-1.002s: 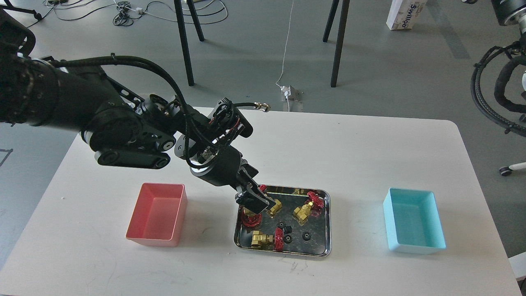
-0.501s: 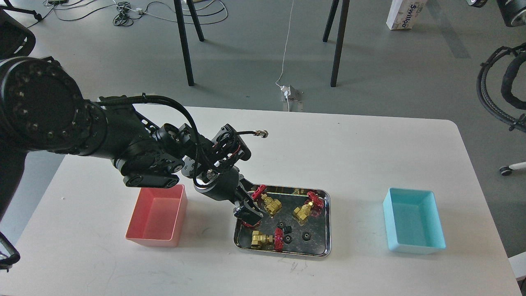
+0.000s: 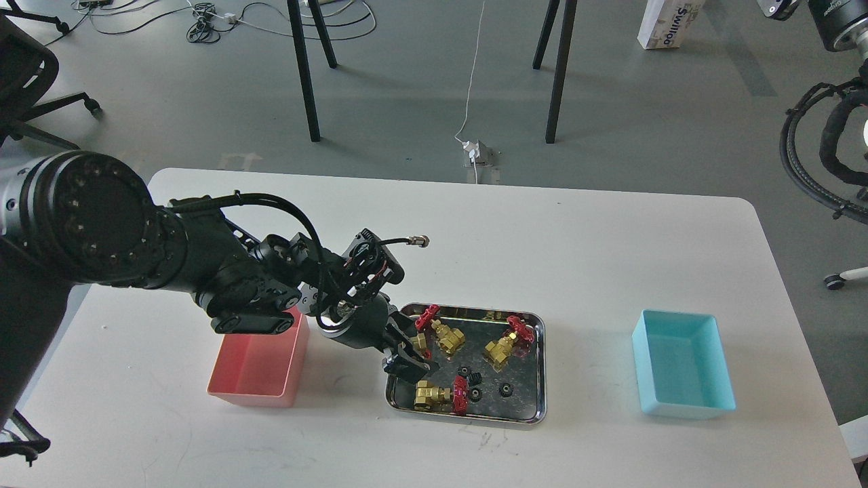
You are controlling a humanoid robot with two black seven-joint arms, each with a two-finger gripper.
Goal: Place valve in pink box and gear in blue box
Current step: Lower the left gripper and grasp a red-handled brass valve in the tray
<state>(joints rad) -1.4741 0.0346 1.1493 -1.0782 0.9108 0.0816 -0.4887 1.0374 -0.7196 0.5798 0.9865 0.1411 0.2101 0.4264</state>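
Observation:
A shiny steel tray (image 3: pixel 540 369) in the middle of the white table holds several brass valves with red handwheels and four tiny black gears. My left gripper (image 3: pixel 407 364) is low over the tray's left end, right at one valve (image 3: pixel 421 343), of which only a brass bit shows. The fingers are dark and I cannot tell if they are closed on it. Other valves lie at the tray's back (image 3: pixel 446 335), back right (image 3: pixel 503 348) and front (image 3: pixel 434 395). The gears (image 3: pixel 504 390) lie in the tray's front middle. The pink box (image 3: pixel 252 369) stands left of the tray, partly under my arm. The blue box (image 3: pixel 681 362) stands to the right.
My left arm's thick links (image 3: pixel 244 298) hang over the pink box's far end. Black cable loops (image 3: pixel 824 146) hang at the right edge beyond the table. Black table legs (image 3: pixel 305 68) and floor cables lie behind the table.
My left arm has dropped. The gripper has moved down and slightly left onto the left-end valve, whose red handwheel is now hidden.

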